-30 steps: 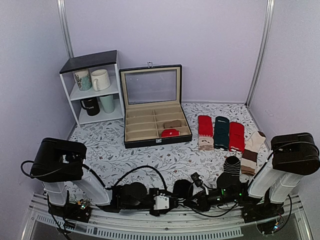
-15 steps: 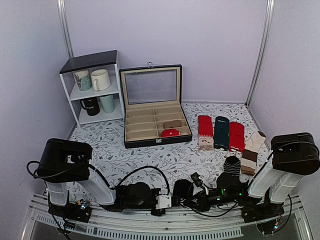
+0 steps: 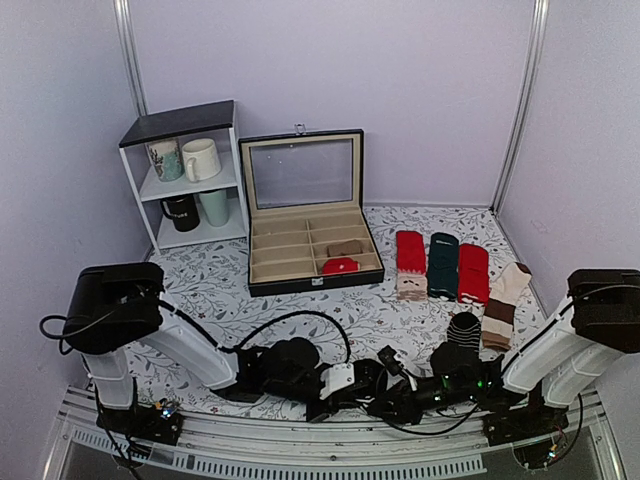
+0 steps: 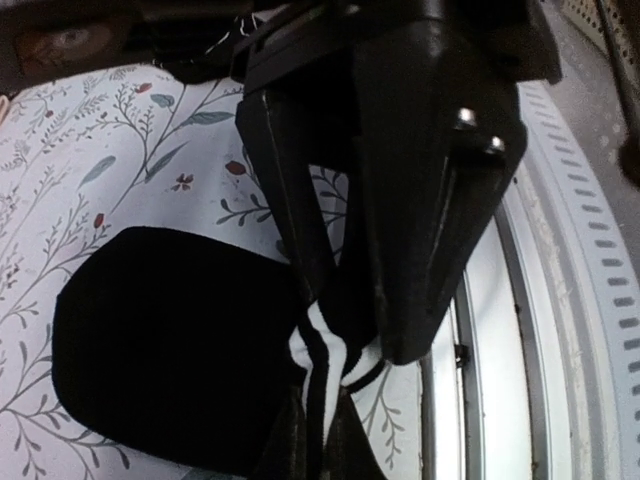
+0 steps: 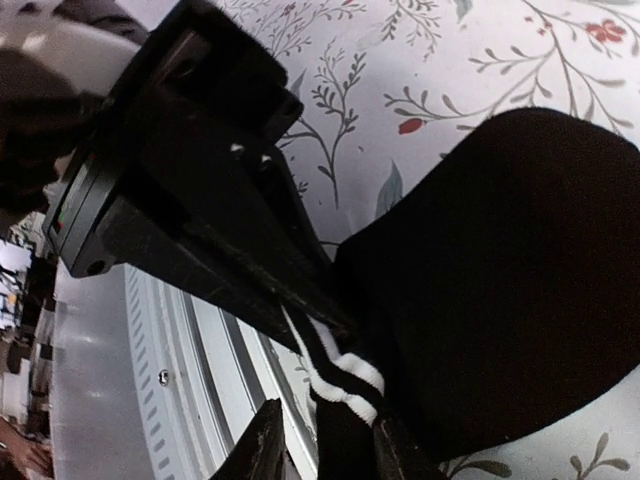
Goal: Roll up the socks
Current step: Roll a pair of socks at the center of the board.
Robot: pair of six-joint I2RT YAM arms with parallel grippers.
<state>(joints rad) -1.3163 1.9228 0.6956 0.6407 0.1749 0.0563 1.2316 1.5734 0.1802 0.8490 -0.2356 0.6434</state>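
One black ankle sock (image 3: 366, 374) with white cuff bands lies at the near table edge, between the two grippers. In the left wrist view its body (image 4: 170, 360) lies flat on the floral cloth. My left gripper (image 3: 356, 386) (image 4: 318, 450) is shut on the banded cuff. My right gripper (image 3: 386, 396) (image 5: 330, 450) comes from the other side and is opening around the same cuff. The sock's body (image 5: 510, 290) fills the right of that view. I cannot pick out a second black sock.
Red (image 3: 410, 252), dark green (image 3: 443, 262), red (image 3: 473, 270) and cream-brown (image 3: 505, 300) socks lie at the right, with a black thin-striped sock (image 3: 462, 330) nearer. An open compartment box (image 3: 310, 255) and a mug shelf (image 3: 190, 175) stand at the back. The metal rail (image 3: 300, 465) runs just on the near side of the grippers.
My left gripper has turned and closed on the sock's cuff. The right gripper and the sock have stayed almost in place.
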